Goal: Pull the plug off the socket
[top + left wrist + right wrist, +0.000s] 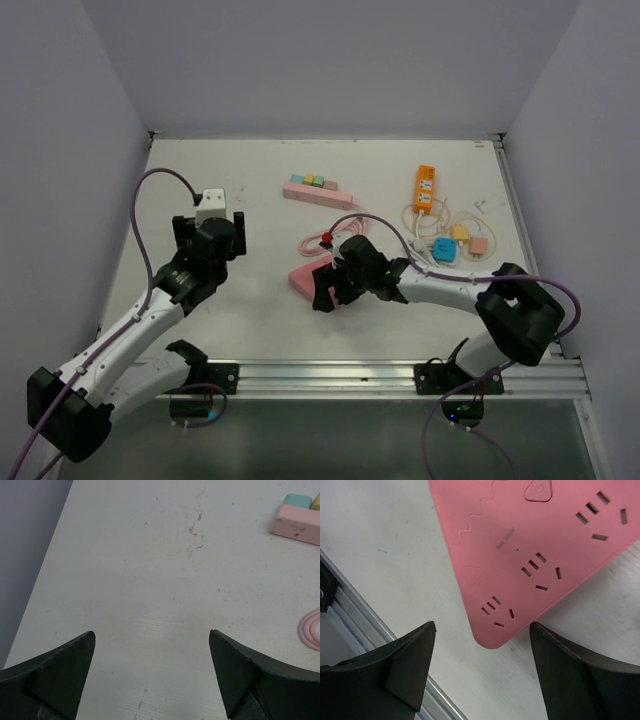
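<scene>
White table (250, 330) fills most of the top view, pale walls on 3 sides, metal rail (330, 378) along the near edge. L arm (130, 330) runs up the L side. R arm (450, 290) bends in from its base toward table centre. Near pink strip (303, 280) lies flat at centre-front, diagonal to the rail. R gripper (482, 626) hangs right over it: wrist cam shows the strip's rounded corner btwn the fingers, jaws spread wide, neither finger touching, nothing held. That view also shows several groups of socket slots on the strip's face, plus a wavy line and a triangle mark. L gripper (152, 632) is spread as wide as it goes over bare table, nothing btwn the fingers, well apart from both pink strips. Far pink strip (318, 195) lies toward the back, approx centre, w/ a row of small plugs (315, 181) seated on top (teal, yellow, green, pink). Orange strip (425, 185) lies lengthwise at back-R, a white piece at its near end. Pink cable coil (318, 240) sits btwn the two pink strips. Just beyond the R arm, loose among thin cords: blue adapter (444, 251), yellow adapter (460, 232), pink adapter (478, 245). Can't tell which plug the task means. The clearest seated ones are on the far pink strip.
</scene>
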You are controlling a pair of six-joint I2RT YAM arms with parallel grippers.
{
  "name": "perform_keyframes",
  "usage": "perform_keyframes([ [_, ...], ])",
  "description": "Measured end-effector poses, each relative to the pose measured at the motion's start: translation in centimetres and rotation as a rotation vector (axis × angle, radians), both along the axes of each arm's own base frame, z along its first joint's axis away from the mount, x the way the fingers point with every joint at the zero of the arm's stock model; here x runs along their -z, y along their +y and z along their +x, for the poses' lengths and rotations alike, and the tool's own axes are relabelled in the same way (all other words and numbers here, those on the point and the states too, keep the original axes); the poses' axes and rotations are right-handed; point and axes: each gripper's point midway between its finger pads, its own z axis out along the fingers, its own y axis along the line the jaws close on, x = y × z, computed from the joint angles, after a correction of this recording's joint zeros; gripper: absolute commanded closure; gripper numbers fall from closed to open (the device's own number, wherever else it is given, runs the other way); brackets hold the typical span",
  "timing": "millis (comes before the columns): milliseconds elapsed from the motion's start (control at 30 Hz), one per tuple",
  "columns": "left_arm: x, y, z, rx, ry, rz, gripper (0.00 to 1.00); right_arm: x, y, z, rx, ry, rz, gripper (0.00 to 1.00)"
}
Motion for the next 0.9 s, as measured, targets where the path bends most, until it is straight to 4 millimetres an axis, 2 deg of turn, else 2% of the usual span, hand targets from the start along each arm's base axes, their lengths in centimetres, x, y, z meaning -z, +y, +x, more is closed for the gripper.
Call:
perform_keyframes([
  [233,0.0,0.1,0.0,-0.003,0.000,0.000,0.00,0.2,-0.4,1.6,0.113,-0.032,-0.013,0.21],
  [467,0.0,0.1,0.0,-0.005,0.000,0.000,0.00,1.1,-0.1,1.2,0.112,-0.013,-0.026,0.29],
  [667,-0.1,0.4,0.0,-0.019,-0.003,0.004,0.00,1.8,2.5,1.6,0.078,-0.002,-0.030,0.41],
  [900,-0.6,1.1,-0.2,-0.055,-0.026,0.003,0.00,1.3,7.9,5.2,0.066,-0.028,0.007,0.44],
])
